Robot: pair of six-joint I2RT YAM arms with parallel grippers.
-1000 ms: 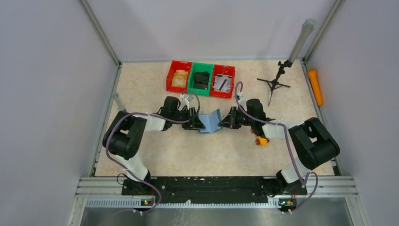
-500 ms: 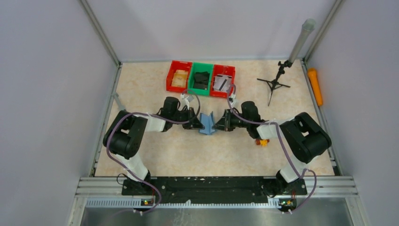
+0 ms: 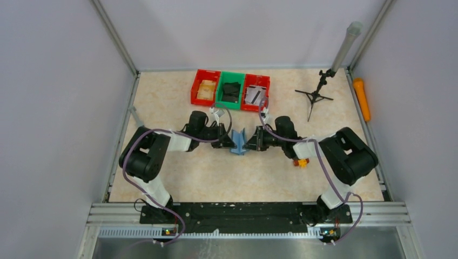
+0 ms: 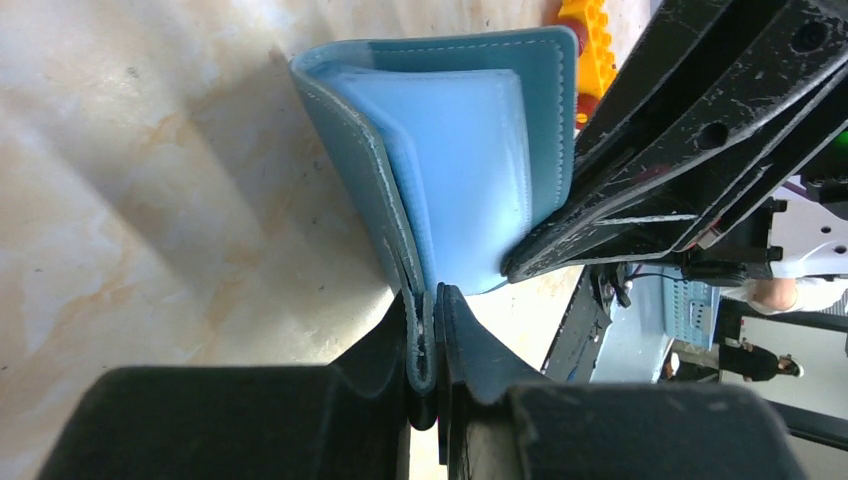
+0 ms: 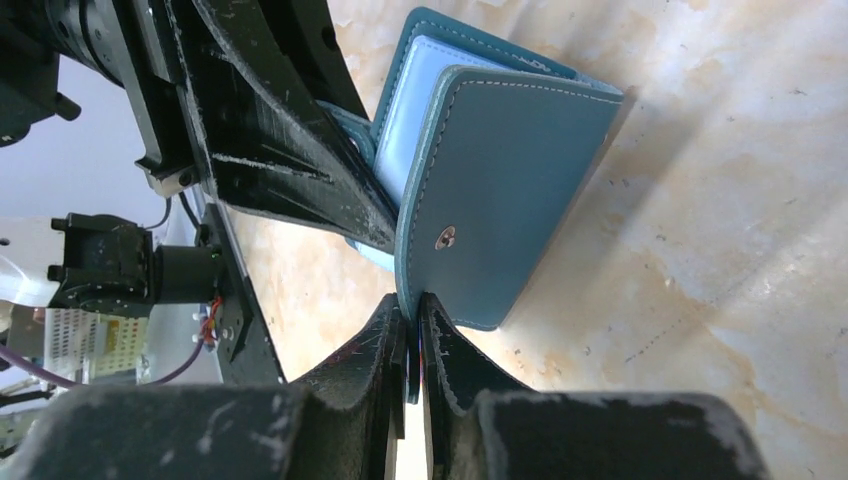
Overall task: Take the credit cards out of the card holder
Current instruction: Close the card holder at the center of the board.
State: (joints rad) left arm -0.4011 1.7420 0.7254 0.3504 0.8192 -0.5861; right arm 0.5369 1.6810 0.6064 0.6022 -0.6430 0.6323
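Two flaps of the card holder (image 3: 238,143) are being clamped at centre: one by the left gripper (image 4: 428,310), one by the right gripper (image 5: 413,310), which is pushing leftward, narrowing the fold.

Card holder (image 3: 238,145) sits between left tool (image 4: 428,335), right tool (image 5: 412,335).

Your left gripper (image 3: 227,142) and right gripper (image 3: 250,144) facing each other, the teal card holder (image 3: 238,144) held between them in a narrow upright V, a flap at each gripper, red-green-red bins (image 3: 230,89) beyond both grippers, yellow toy block (image 3: 301,162) behind your right gripper, beside its forearm
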